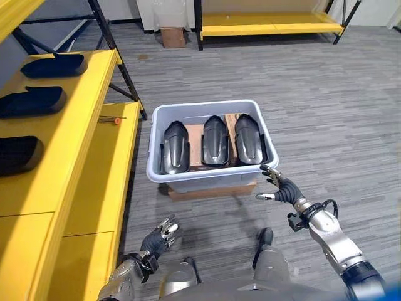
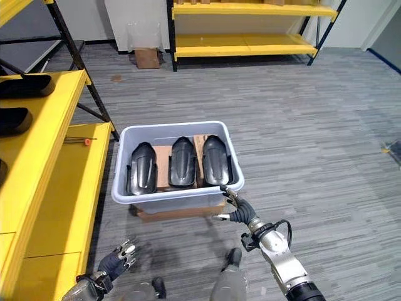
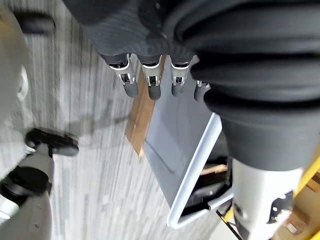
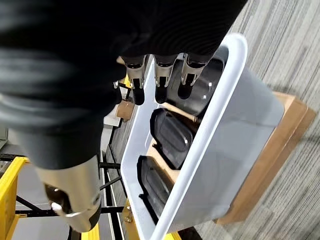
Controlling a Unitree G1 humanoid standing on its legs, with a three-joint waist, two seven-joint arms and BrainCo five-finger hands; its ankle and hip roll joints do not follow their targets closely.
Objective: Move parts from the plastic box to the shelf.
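Observation:
A pale grey plastic box stands on a flat wooden base on the carpet in front of me. Three black moulded parts lie side by side in it: left, middle, right. My right hand hovers open just outside the box's near right corner, fingers towards the rim and holding nothing; its wrist view looks over the rim onto the parts. My left hand hangs low, short of the box, open and empty. On my left, three more black parts lie on the yellow shelf.
The shelf's lower yellow tier runs beside the box, with an orange-handled tool on it. A black diagonal brace crosses behind it. At the far wall stand another yellow shelf and a small cardboard box.

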